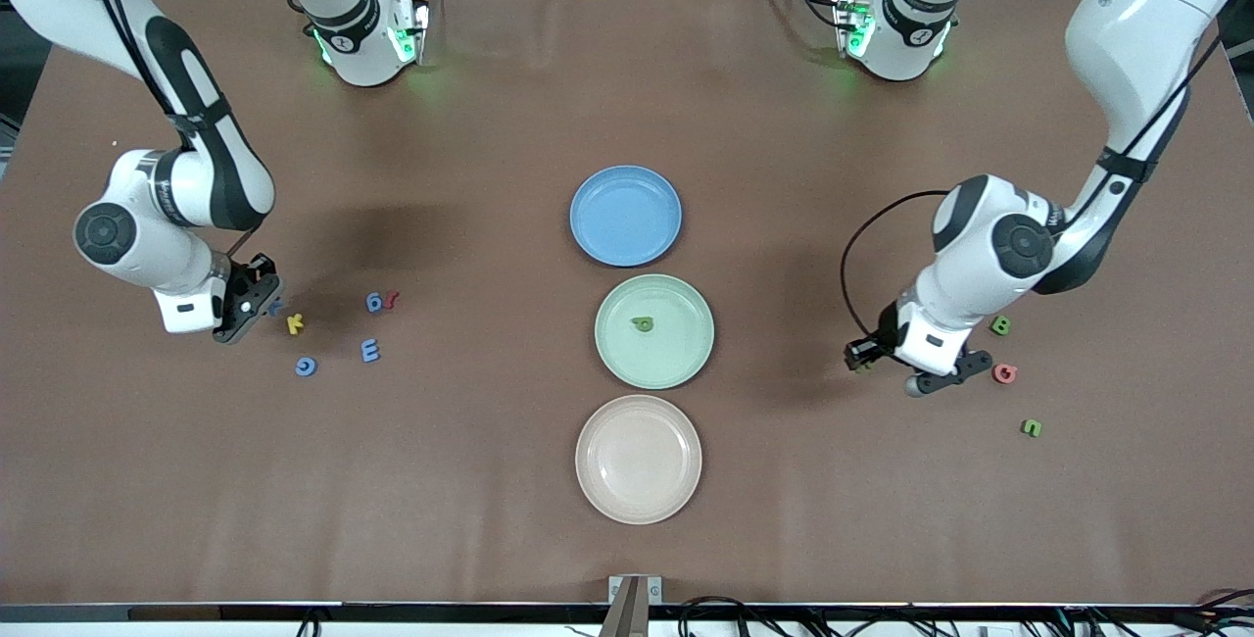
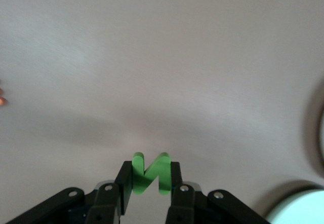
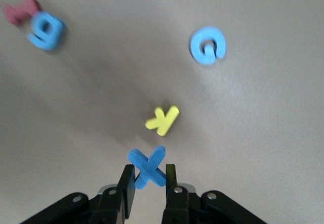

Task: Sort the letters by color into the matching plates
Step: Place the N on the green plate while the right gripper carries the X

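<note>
Gripping a blue X [image 3: 147,166] among the letters at its end of the table, the right gripper [image 1: 257,296] should lift straight before crossing to the blue plate [image 1: 625,215], while the left gripper [image 2: 148,179], clamping a green N [image 2: 149,173], carries it to the green plate [image 1: 654,330].

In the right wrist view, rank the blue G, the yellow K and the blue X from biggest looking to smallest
1. blue X, in the right gripper, nearest the camera, so unsure
2. blue G, looks much alike
3. yellow K
</note>
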